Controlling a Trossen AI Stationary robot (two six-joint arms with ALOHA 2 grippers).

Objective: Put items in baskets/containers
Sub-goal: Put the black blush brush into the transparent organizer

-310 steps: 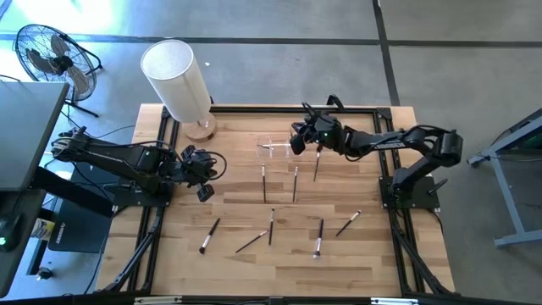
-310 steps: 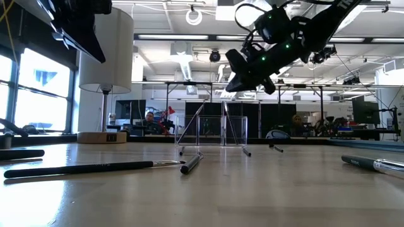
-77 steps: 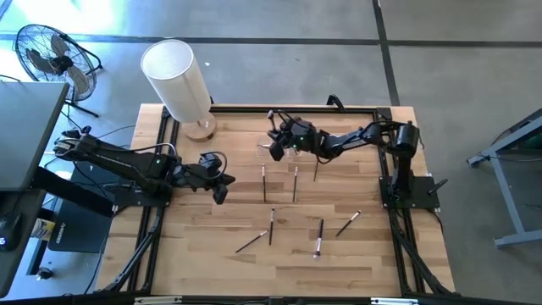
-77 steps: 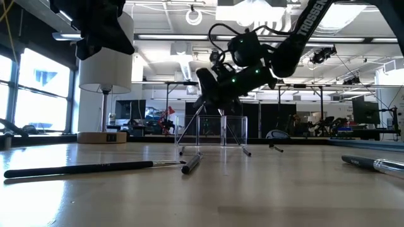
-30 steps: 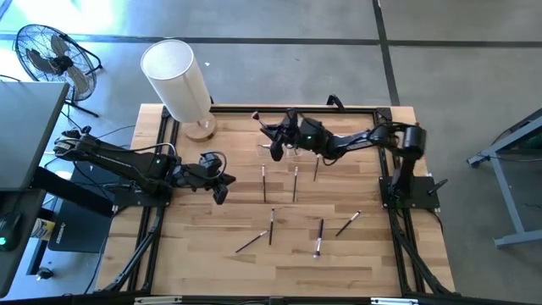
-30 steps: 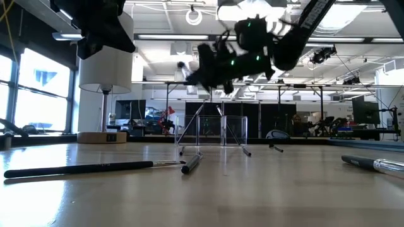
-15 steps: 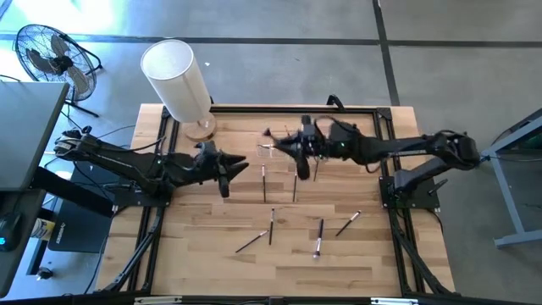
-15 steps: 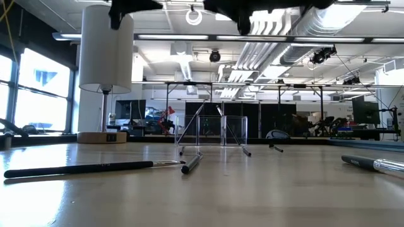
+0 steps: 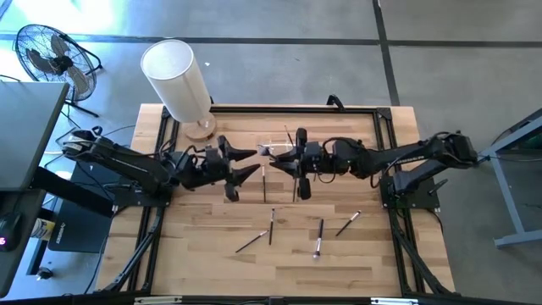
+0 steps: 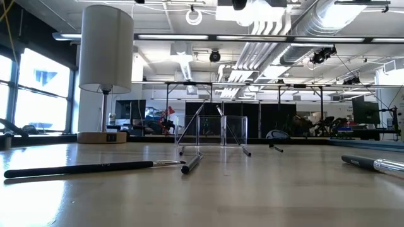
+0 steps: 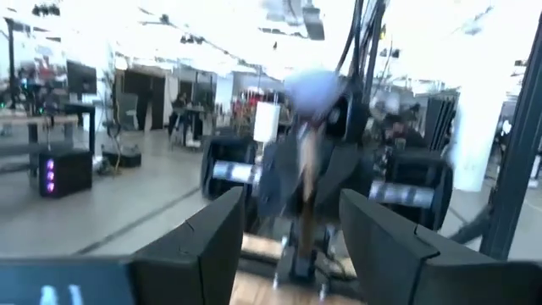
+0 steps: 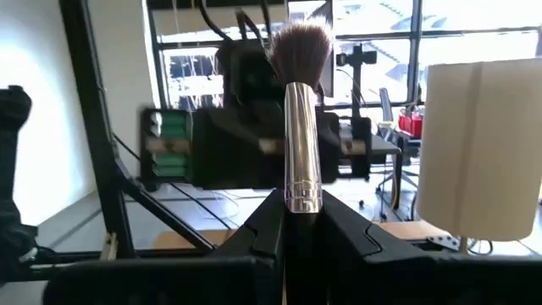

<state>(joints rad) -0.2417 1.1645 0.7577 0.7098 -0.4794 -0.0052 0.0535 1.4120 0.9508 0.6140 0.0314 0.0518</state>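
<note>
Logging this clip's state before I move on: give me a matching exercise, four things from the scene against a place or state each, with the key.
Things:
1. left gripper
2. right gripper
3. white cylinder
4. clear holder

Places or states:
A. stands at the table's far left corner on a wooden base
B. shut on a brush, bristles pointing out past the fingers
C. open, holding nothing, facing the other gripper
D. holds brushes leaning inside it, at the table's far middle

Pairs: 1-C, 2-B, 3-A, 4-D
</note>
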